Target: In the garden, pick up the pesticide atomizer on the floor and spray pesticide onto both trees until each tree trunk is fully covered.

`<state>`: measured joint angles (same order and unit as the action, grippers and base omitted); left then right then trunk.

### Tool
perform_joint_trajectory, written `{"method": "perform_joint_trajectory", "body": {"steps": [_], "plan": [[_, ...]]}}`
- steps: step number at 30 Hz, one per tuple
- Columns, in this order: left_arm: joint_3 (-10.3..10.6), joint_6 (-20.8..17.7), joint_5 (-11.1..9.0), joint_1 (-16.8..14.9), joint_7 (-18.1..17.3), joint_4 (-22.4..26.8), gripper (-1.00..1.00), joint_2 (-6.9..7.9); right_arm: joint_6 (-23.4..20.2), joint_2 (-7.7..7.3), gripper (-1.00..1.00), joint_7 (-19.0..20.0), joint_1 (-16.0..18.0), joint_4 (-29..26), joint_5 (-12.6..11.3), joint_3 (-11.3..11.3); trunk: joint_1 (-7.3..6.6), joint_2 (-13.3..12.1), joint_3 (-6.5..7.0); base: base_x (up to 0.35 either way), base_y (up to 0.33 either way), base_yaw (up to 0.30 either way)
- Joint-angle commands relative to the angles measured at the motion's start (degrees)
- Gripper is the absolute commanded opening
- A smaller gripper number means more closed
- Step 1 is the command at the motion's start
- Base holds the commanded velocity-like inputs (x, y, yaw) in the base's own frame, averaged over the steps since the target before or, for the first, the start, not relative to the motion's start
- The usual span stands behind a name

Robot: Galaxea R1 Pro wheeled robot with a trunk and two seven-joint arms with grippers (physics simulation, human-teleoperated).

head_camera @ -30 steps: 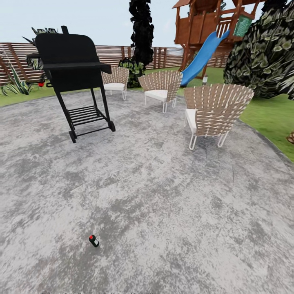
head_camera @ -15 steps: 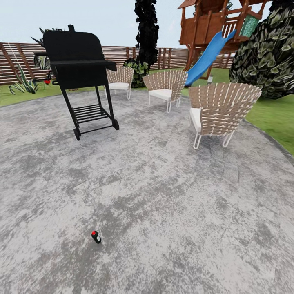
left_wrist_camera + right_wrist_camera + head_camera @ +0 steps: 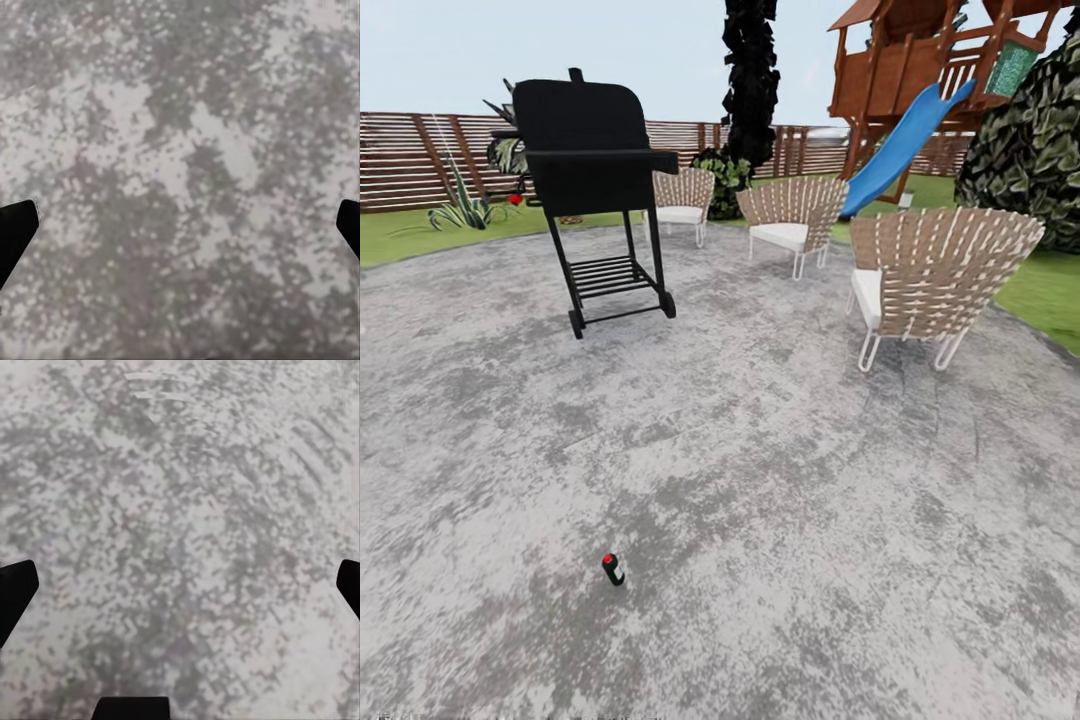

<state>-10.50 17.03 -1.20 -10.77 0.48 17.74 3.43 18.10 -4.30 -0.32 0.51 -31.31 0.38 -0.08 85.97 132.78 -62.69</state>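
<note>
The pesticide atomizer [image 3: 613,569], a small dark bottle with a red tip, stands upright on the mottled grey paving, low and left of centre in the head view. A tall tree [image 3: 750,80] with dark ragged foliage rises behind the chairs; its trunk is hidden by a bush. In the left wrist view my left gripper [image 3: 180,232] is open, its dark fingertips [image 3: 15,232] wide apart over bare paving. My right gripper [image 3: 180,592] is open as well above paving, nothing between its fingers.
A black grill on wheels [image 3: 595,190] stands at the back left of the patio [image 3: 810,500]. Three wicker chairs [image 3: 935,275] sit at the back right. Beyond lie green lawn [image 3: 1050,290], a slat fence [image 3: 410,160], a playhouse with a blue slide [image 3: 900,140] and a large bush [image 3: 1030,140].
The whole head view has shifted to the right, so the camera has turned left. The atomizer, grill and chairs keep their places on the paving.
</note>
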Motion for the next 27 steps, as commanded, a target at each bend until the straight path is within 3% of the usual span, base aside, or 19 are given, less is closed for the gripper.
{"method": "perform_joint_trajectory", "body": {"steps": [1,9,14,17,21,27], "plan": [[0.00,0.20,-0.12,-0.04,0.05,-0.07,1.00,0.00,0.18,-0.01,1.00,-0.03,0.01,0.02,0.05,-0.01,0.22,0.43,-0.16,0.000,0.000,0.209],[0.05,0.20,-0.04,-0.12,0.05,0.48,1.00,0.07,0.14,-0.01,1.00,-0.02,0.01,-0.04,0.02,-0.01,0.65,1.23,-0.15,0.000,0.000,0.161],[0.05,-0.53,-0.04,-2.21,0.70,1.20,1.00,0.71,0.07,-0.26,1.00,-0.03,1.09,-2.38,-0.04,-0.01,0.65,1.23,-0.13,0.000,0.000,0.013],[0.04,-0.98,-0.13,-7.29,2.12,1.49,1.00,2.12,-0.15,-0.49,1.00,-0.03,7.19,-4.79,0.03,-0.01,0.65,1.23,-0.13,0.000,0.000,0.001],[0.11,-4.07,-0.23,-12.44,2.40,1.30,1.00,2.43,-0.42,-0.53,1.00,0.02,15.52,-5.26,0.13,-0.01,0.65,1.23,-0.13,0.000,0.000,0.000],[0.08,-6.24,-0.14,-13.33,2.43,1.53,1.00,2.15,-0.34,-0.50,1.00,0.61,18.81,-4.87,0.31,0.40,0.65,1.23,-0.13,0.029,-0.009,0.000]]}}
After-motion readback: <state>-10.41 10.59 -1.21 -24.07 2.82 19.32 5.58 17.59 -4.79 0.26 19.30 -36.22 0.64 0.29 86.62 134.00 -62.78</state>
